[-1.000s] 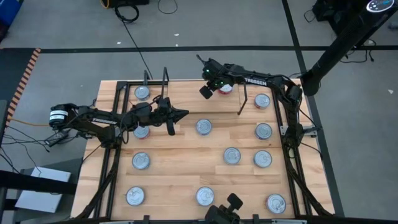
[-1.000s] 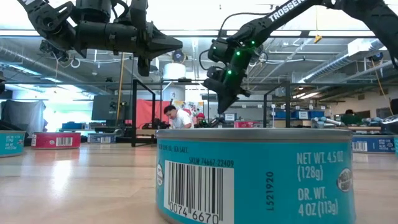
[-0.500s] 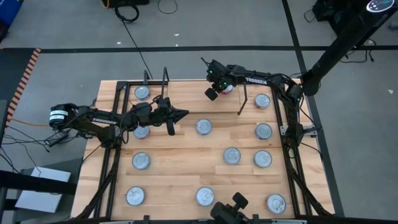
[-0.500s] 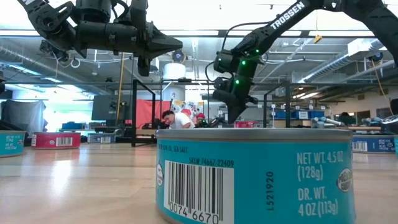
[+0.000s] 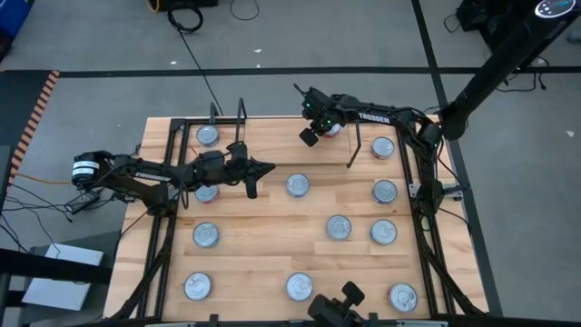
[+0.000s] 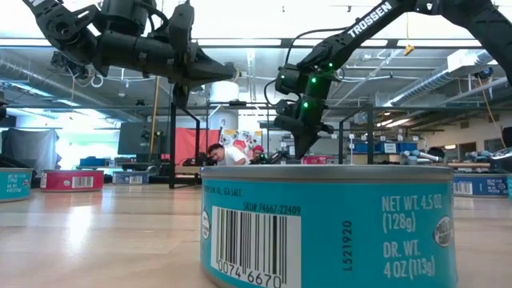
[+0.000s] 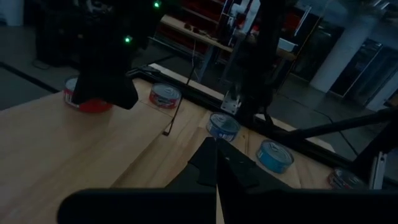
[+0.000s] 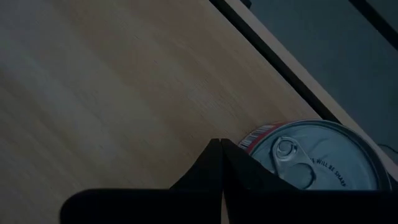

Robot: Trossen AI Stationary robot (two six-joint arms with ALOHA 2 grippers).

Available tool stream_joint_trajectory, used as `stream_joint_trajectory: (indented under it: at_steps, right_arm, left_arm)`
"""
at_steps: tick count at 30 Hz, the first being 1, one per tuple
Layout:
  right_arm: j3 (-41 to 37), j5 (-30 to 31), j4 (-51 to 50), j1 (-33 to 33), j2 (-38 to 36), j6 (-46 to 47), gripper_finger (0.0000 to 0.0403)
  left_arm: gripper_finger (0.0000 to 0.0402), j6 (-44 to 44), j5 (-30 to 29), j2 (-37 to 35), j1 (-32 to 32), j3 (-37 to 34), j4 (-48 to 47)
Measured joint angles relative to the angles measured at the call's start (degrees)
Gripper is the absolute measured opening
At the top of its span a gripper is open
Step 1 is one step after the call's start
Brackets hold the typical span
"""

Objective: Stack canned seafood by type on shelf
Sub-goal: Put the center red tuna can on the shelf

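Observation:
Several flat tins with silver lids lie spread over the tabletop (image 5: 272,218). One blue-labelled tin (image 6: 328,228) fills the foreground of the low view. A red-labelled tin (image 5: 332,129) stands on the light shelf board (image 5: 281,136), between its black wire uprights (image 5: 354,145). My right gripper (image 5: 310,137) is shut and low, its fingertips right beside this tin's rim (image 8: 249,142). My left gripper (image 5: 265,167) is shut and hovers above the table between two tins (image 5: 207,193) (image 5: 297,185), pointing toward the table's right edge. My right gripper (image 8: 221,146) points down at a slant with shut fingers, close to the left rim of the red tin (image 8: 317,158), which stands flat on the shelf board. I cannot tell whether the fingers touch the rim.
More tins stand along the right side (image 5: 385,191) (image 5: 383,147) (image 5: 383,232) and the near edge (image 5: 300,285) (image 5: 197,287) (image 5: 402,296). One tin (image 5: 208,135) sits at the far left corner. Black frame rails (image 5: 427,227) run along the table's sides. A person shows in the room behind (image 6: 228,152).
My right gripper has moved a little toward the table's right edge and down, closing in on the red tin on the shelf board, then held still. My left gripper has tipped its fingers slightly downward while staying in place. No tin has moved.

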Motion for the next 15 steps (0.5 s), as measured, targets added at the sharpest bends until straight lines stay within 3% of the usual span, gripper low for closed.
stream_joint_trajectory:
  at_steps: [8,15]
  right_arm:
    - [0.0,0.2,-0.7,-0.3,-0.6,0.7,0.0008]
    - [0.0,0.3,-0.3,1.0,-6.3,0.7,0.0009]
  left_arm:
    - [0.0001,0.0,0.0,-0.3,1.0,0.0,-0.1]
    - [0.0001,0.1,1.1,-3.0,1.1,0.0,-0.5]
